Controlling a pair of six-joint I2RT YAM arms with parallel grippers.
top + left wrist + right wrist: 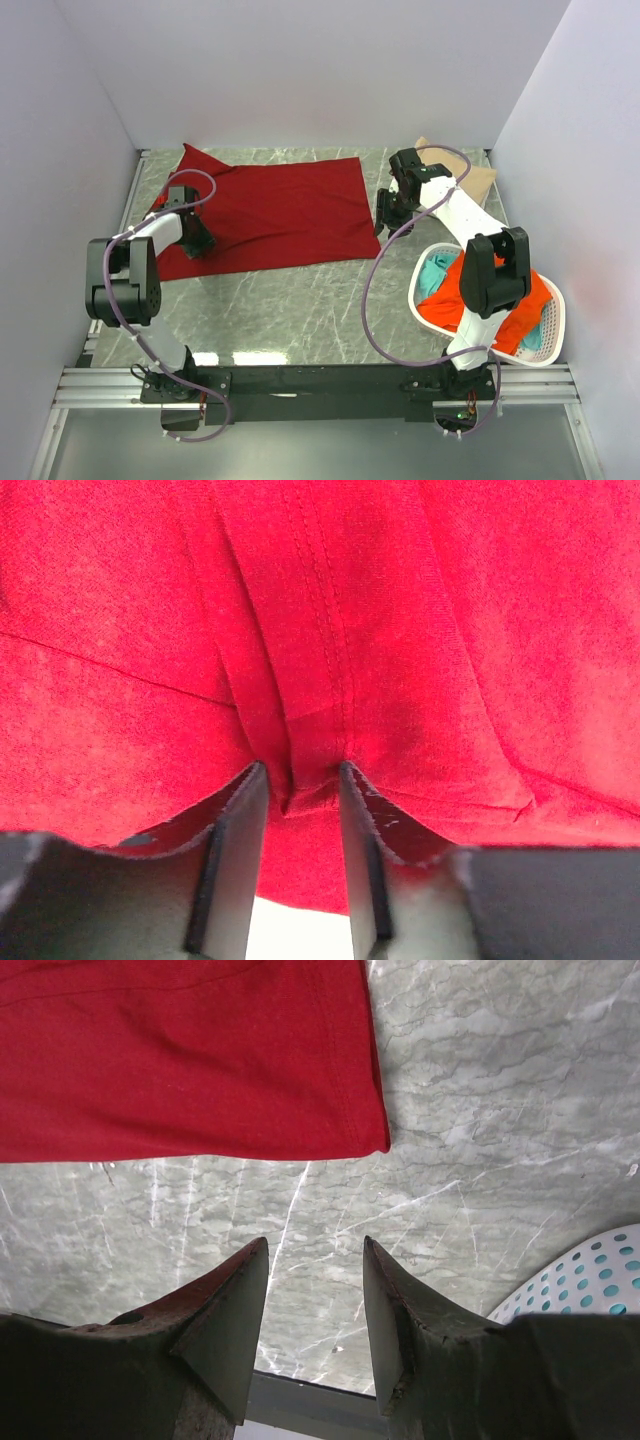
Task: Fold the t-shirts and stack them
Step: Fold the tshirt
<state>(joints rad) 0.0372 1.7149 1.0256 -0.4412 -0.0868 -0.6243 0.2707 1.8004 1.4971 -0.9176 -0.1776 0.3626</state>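
T-shirts, four, are seen: dark red t-shirt (pixel 280 210) at eleven o'clock, a fold between left gripper's still-open fingers; tan t-shirt (pixel 480 180) at one; orange-red t-shirt (pixel 445 302) and teal t-shirt (pixel 435 272) in one basket (pixel 555 320) at four. Right gripper (pixel 315 1250) is held open, empty.

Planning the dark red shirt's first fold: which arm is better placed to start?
Left, probably: the left end effector is closing on a ridge of the dark red shirt; the right end effector hangs open over the table.

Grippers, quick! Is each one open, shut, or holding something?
Left gripper: jaws part open, closing on a fold of the dark red t-shirt, not yet holding it.
Right gripper: jaws open, holding nothing.
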